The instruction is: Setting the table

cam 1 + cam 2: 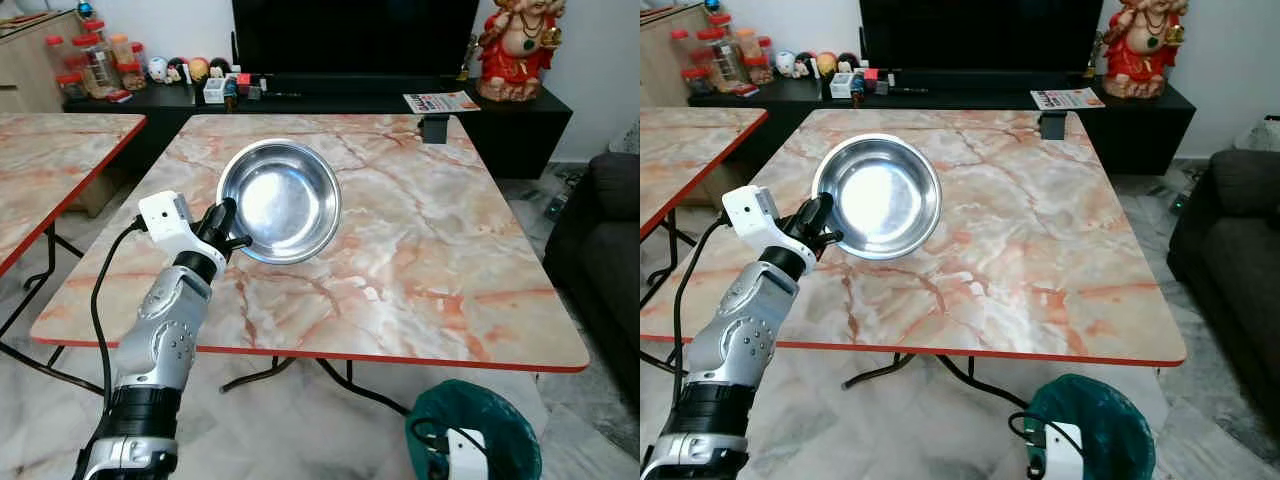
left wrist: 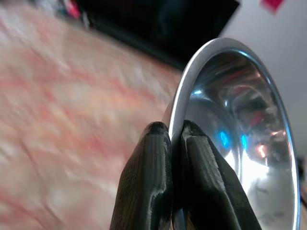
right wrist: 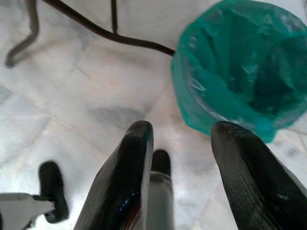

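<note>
head eyes: high, down over table [image 1: 420, 260] | wrists: close along fingers [image 2: 148, 182], right faces floor [image 3: 72, 96]

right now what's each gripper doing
Left gripper: shut on the rim of the steel bowl, over the table.
Right gripper: open, holding nothing, above the floor near the green bin.

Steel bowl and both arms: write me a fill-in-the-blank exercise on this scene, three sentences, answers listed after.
1. The left gripper has its jaws pinched on the ____ of the steel bowl.
2. The bowl is held over the ____-patterned table.
3. The right gripper hangs with jaws open above the floor beside a bin lined with a ____ bag.

Missing words: rim; marble; green
</note>
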You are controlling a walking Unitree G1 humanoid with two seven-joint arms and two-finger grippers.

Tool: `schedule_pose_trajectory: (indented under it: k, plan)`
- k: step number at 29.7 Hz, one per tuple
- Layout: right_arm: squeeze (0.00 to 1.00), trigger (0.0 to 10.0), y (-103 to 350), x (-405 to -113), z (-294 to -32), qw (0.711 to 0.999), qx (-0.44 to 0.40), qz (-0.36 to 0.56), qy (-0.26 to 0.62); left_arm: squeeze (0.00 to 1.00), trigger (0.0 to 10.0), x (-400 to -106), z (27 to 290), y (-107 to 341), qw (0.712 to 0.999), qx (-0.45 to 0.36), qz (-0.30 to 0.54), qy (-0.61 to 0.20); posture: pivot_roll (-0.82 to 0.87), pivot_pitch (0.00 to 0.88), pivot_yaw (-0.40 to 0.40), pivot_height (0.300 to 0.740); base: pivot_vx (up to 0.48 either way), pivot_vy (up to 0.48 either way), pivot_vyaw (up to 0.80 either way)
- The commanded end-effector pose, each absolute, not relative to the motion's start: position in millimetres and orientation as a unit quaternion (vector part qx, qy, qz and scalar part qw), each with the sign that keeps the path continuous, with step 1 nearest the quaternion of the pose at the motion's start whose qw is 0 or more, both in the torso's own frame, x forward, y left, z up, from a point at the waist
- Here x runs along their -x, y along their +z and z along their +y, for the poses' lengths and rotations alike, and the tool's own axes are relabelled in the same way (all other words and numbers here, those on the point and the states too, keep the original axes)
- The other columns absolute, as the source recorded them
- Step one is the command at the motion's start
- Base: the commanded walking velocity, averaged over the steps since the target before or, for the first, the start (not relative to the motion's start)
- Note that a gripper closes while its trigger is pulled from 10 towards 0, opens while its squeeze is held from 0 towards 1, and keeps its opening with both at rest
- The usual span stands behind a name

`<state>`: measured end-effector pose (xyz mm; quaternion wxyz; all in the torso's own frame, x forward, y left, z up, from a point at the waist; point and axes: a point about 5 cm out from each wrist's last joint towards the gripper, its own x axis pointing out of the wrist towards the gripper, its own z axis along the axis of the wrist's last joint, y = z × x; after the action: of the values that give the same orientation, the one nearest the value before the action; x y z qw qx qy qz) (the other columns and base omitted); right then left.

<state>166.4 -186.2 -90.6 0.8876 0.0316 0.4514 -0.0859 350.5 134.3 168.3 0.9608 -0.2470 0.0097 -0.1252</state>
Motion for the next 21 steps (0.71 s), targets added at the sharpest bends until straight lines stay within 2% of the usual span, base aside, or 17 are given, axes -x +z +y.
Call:
schedule_pose_trajectory:
  k: [1, 5, 8, 16, 21]
  plan:
    - [0.0, 10.0, -90, -169, -183, 0.889, -0.039, 0.447, -0.09, 0.0, 10.0, -354, 116, 157, 0.96, 0.231, 0.066, -0.143, 0.03, 0.0, 0.051, 0.74, 0.0, 0.0, 0.0]
    - [0.0, 10.0, -90, -169, -182, 0.889, -0.042, 0.446, -0.091, 0.0, 10.0, -354, 99, 142, 0.942, 0.26, 0.143, -0.158, 0.02, 0.0, 0.054, 0.74, 0.0, 0.0, 0.0]
    - [0.0, 10.0, -90, -168, -182, 0.889, -0.042, 0.447, -0.091, 0.0, 10.0, -353, 96, 137, 0.938, 0.26, 0.171, -0.154, 0.02, 0.0, 0.056, 0.74, 0.0, 0.0, 0.0]
    - [0.0, 10.0, -90, -168, -181, 0.889, -0.044, 0.447, -0.091, 0.0, 10.0, -361, 102, 142, 0.937, 0.283, 0.169, -0.113, 0.03, 0.0, 0.058, 0.74, 0.0, 0.0, 0.0]
    - [0.0, 10.0, -91, -167, -180, 0.888, -0.045, 0.448, -0.09, 0.0, 10.0, -362, 106, 137, 0.924, 0.316, 0.202, -0.071, 0.03, 0.0, 0.058, 0.74, 0.0, 0.0, 0.0]
